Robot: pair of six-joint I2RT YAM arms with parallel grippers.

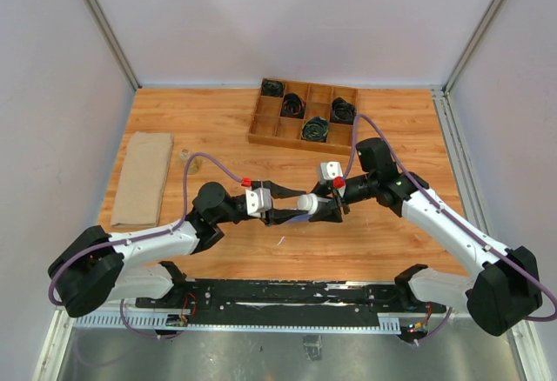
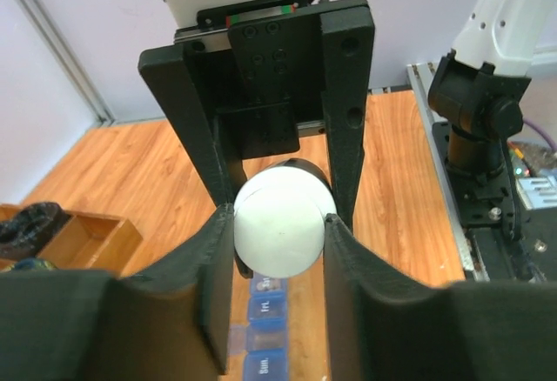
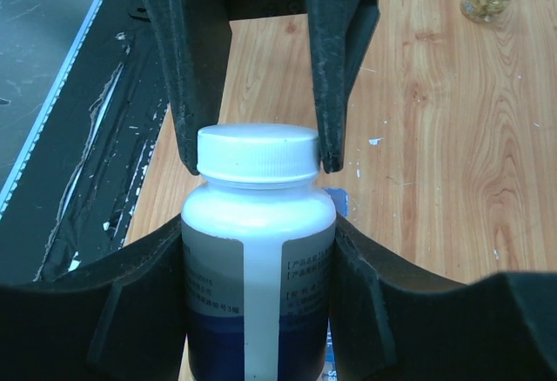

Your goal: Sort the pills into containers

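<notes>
A white bottle (image 1: pixel 306 203) with a white cap (image 2: pixel 280 240) and a blue-banded label (image 3: pixel 261 303) hangs above the table's middle, held between both grippers. My right gripper (image 3: pixel 258 224) is shut on the bottle's body. My left gripper (image 2: pixel 278 224) faces it, and its fingertips (image 3: pixel 329 157) are closed on the cap's two sides. The translucent-blue pill-organizer strip (image 2: pixel 264 333) lies on the wood right under the bottle. Its lids carry day labels, and one lid stands open. A corner of it shows in the right wrist view (image 3: pixel 339 200). No loose pills are in view.
A wooden divided tray (image 1: pixel 261 126) with black cables stands at the back centre. A folded tan cloth (image 1: pixel 144 177) lies at the left. A small clear jar (image 1: pixel 184 153) with yellowish contents stands next to it. A black rail (image 1: pixel 287 294) runs along the near edge.
</notes>
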